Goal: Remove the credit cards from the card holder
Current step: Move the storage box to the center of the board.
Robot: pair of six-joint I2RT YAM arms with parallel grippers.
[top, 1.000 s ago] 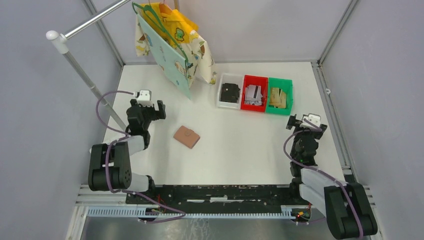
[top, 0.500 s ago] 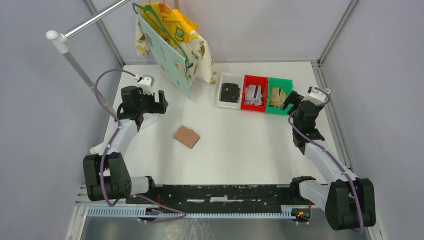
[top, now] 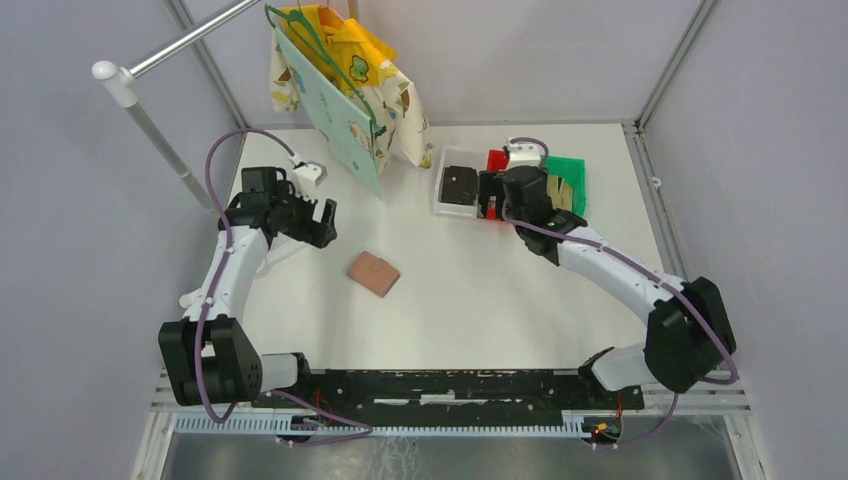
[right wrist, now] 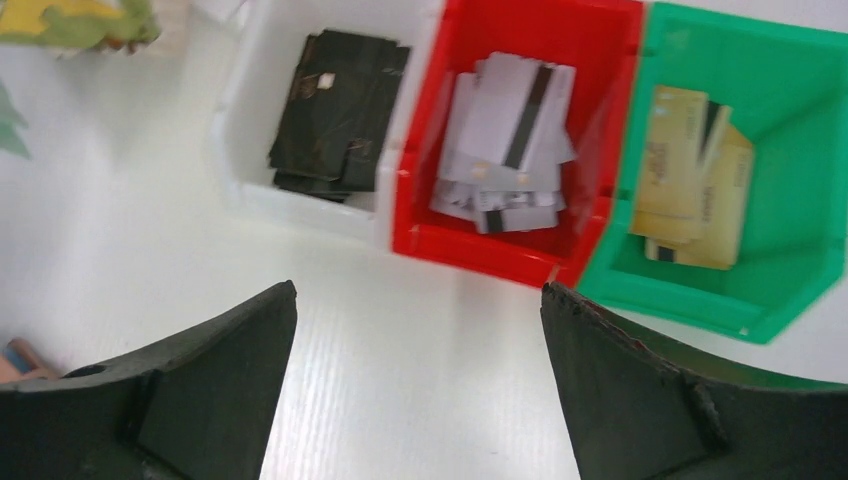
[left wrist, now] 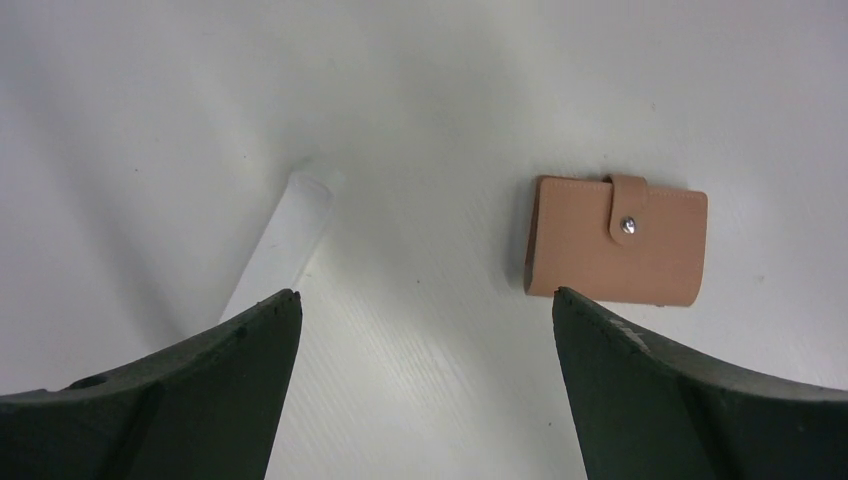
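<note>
The left gripper hung with its jaws spread wide and nothing between them, over the white table, near the card holder but not touching it. The card holder lay flat and closed, its strap fastened across the edge with a silver stud; in the top view it sat at a slant on open table, between the two arms and nearer the left one. A white bar lay on the table beside the left gripper's left finger. The right gripper also stood wide apart and empty, reached out over the row of three bins at the far side, well apart from the card holder. Credit cards lay loose in those bins: black ones in the clear bin, grey-silver ones with dark stripes in the red bin, and gold ones in the green bin. The three bins stood touching side by side. Printed clothes hung from a rack at the far left corner.
</note>
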